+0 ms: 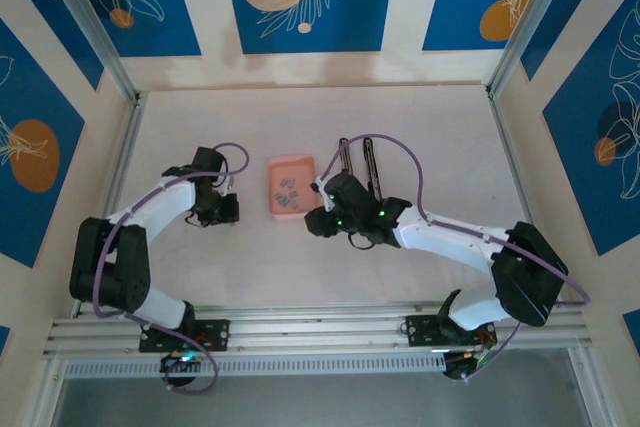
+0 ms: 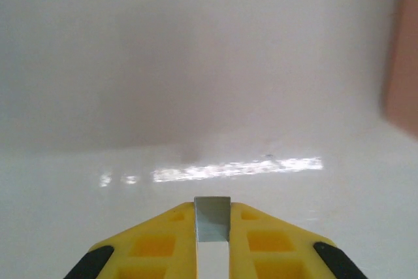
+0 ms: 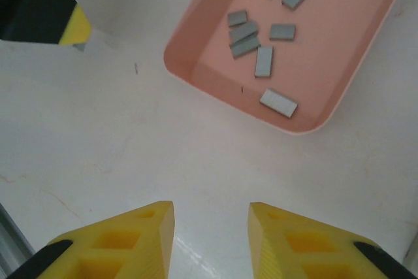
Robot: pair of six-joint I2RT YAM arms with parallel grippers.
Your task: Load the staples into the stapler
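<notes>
Staples in tray; one strip pinched by left gripper.

Bottom centre, the left gripper pinches a grey staple strip; pink tray blurs far right.

Tray mid-table, staples loose inside tray, stapler just right of tray, left gripper left of tray, one staple strip between its fingers, right gripper before tray's near right corner
</notes>
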